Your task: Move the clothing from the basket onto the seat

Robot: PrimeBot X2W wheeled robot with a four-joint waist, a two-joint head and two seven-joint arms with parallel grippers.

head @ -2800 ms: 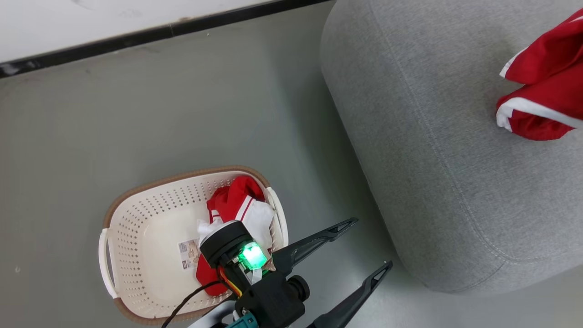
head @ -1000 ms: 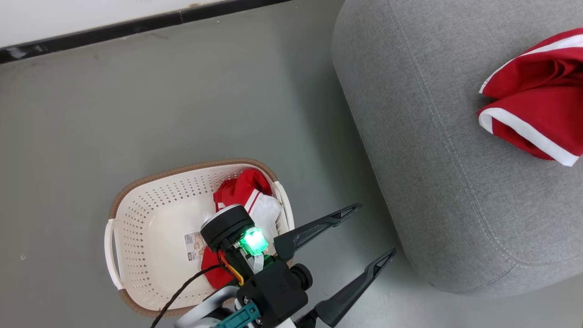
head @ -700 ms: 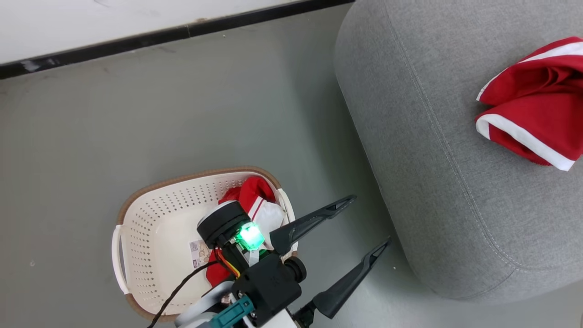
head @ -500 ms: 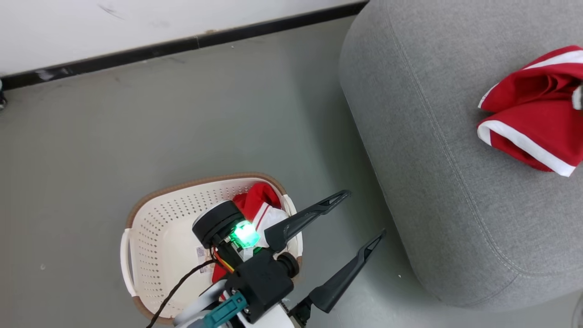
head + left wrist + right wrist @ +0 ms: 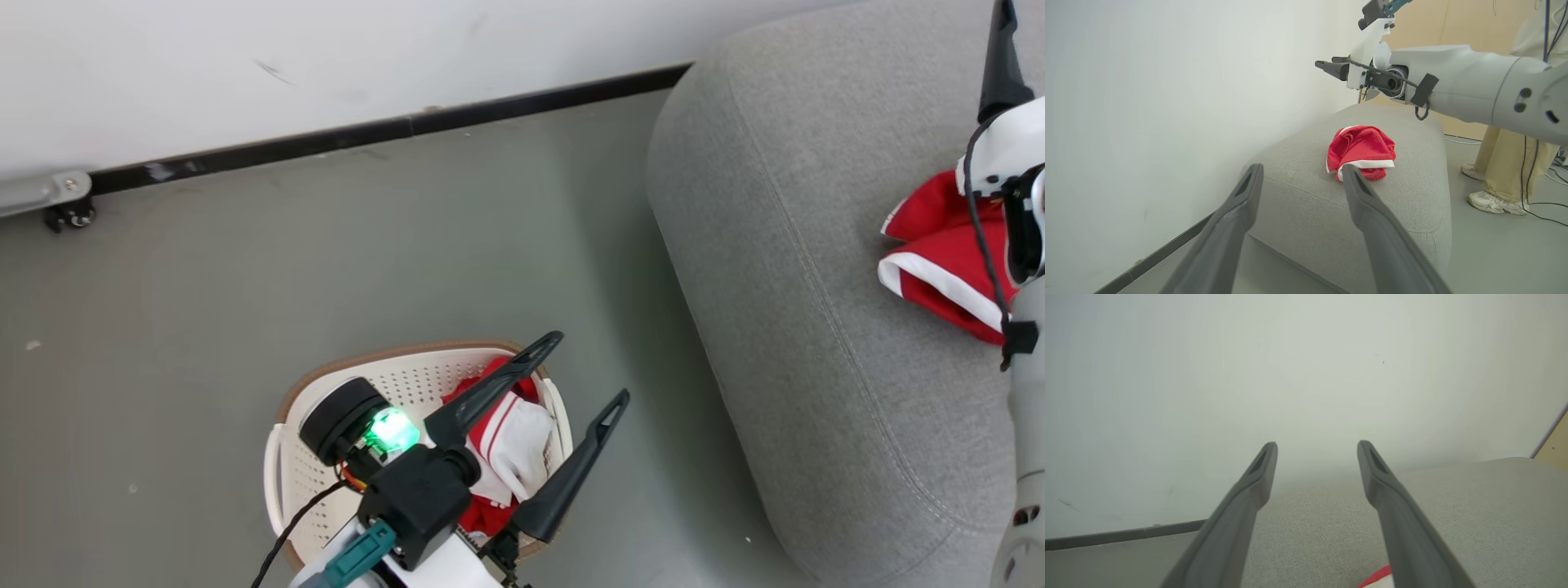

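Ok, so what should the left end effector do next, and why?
Probably tip the left end effector down into the basket toward the red and white clothing left there. Its jaws are open and empty, in the head view it sits over that pile, and its wrist camera faces the seat, where one garment already lies.

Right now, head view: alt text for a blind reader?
The open left end effector hangs over a cream laundry basket holding red-and-white clothing on a grey floor. At right, another red garment lies on the grey sofa, partly behind the right forearm.
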